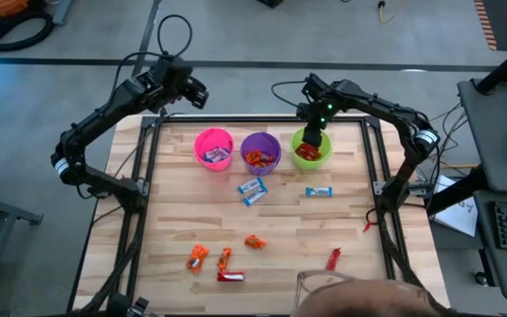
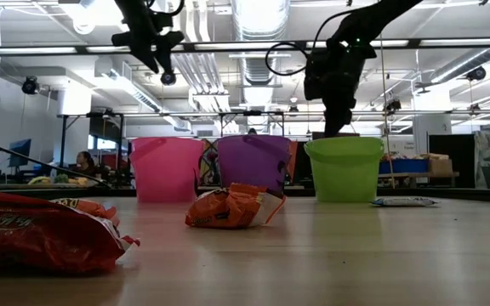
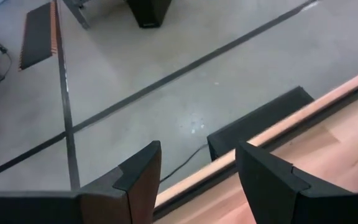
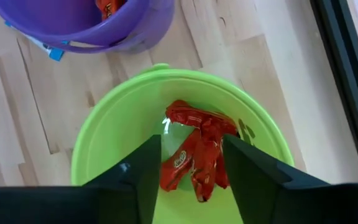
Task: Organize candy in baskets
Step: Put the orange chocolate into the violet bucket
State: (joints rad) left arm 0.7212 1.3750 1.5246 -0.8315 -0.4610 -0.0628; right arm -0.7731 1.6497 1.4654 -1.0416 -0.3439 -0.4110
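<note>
Hovering over the lime green round plastic bucket, right claw parted, shiny red wrapped candy bars apparently loose inside, left claw open past the wooden tabletop edge

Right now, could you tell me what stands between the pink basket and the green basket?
The purple basket stands between the pink basket and the green basket, in one row along the table's far edge; the high view shows it, with orange candy inside.

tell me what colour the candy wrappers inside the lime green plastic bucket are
Red wrappers, seen best in the right wrist view, lying in the lime green plastic bucket.
</note>
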